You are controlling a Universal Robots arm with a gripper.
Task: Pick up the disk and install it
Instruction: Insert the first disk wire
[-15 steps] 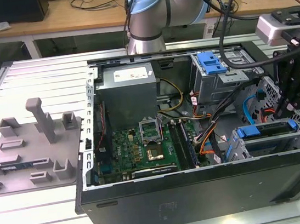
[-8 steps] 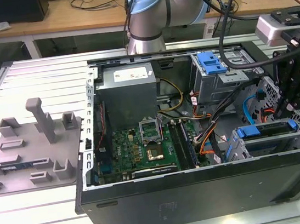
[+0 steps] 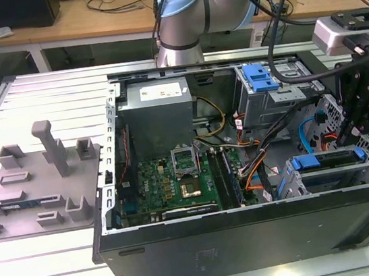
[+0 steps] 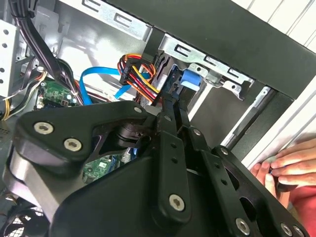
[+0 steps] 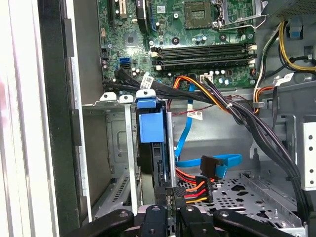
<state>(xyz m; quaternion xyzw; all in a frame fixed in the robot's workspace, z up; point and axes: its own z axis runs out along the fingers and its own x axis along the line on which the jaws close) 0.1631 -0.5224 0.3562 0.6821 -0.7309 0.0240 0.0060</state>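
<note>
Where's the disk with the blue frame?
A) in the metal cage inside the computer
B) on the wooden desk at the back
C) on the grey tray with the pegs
A: in the exterior view, the disk sits in the metal cage at a corner of the open computer case.

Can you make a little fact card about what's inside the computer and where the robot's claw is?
Place: open black metal computer case
Disk: silver hard drive in a bright blue plastic carrier, sitting in a grey metal drive bay
Gripper: black gripper right by the disk; whether they touch is unclear
Also: green circuit board; person's hand by the case's outer wall
</note>
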